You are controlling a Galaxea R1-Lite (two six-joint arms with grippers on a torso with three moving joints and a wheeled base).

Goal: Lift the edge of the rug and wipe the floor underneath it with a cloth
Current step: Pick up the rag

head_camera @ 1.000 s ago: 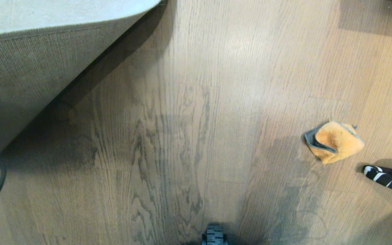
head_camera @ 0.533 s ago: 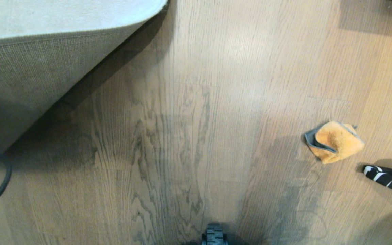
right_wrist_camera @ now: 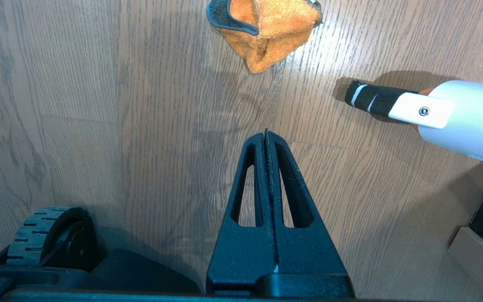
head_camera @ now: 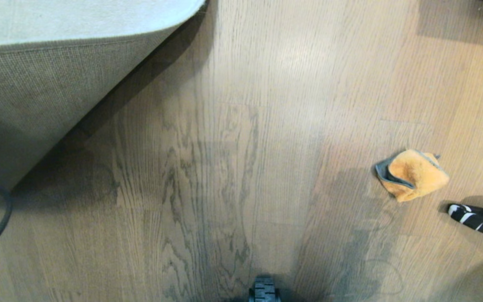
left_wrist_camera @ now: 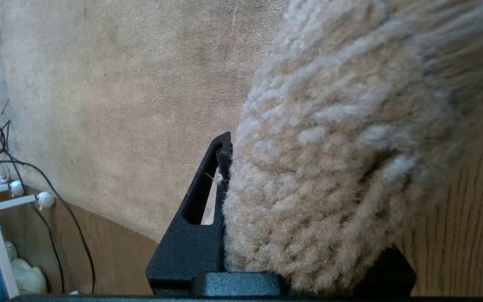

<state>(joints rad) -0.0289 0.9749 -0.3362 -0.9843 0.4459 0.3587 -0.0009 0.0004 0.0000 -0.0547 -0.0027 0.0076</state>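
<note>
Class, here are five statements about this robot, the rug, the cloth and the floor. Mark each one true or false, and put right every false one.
1. The rug edge is lifted, showing its woven backing. True.
2. The left gripper is open and empty. False: it is shut on the rug edge, with pile between its fingers.
3. The cloth lies on the floor, held by nothing. True.
4. The right gripper holds the cloth. False: it is shut and empty, apart from the cloth.
5. The cloth lies under the lifted rug. False: it lies on open floor far to the robot's right of the rug.
</note>
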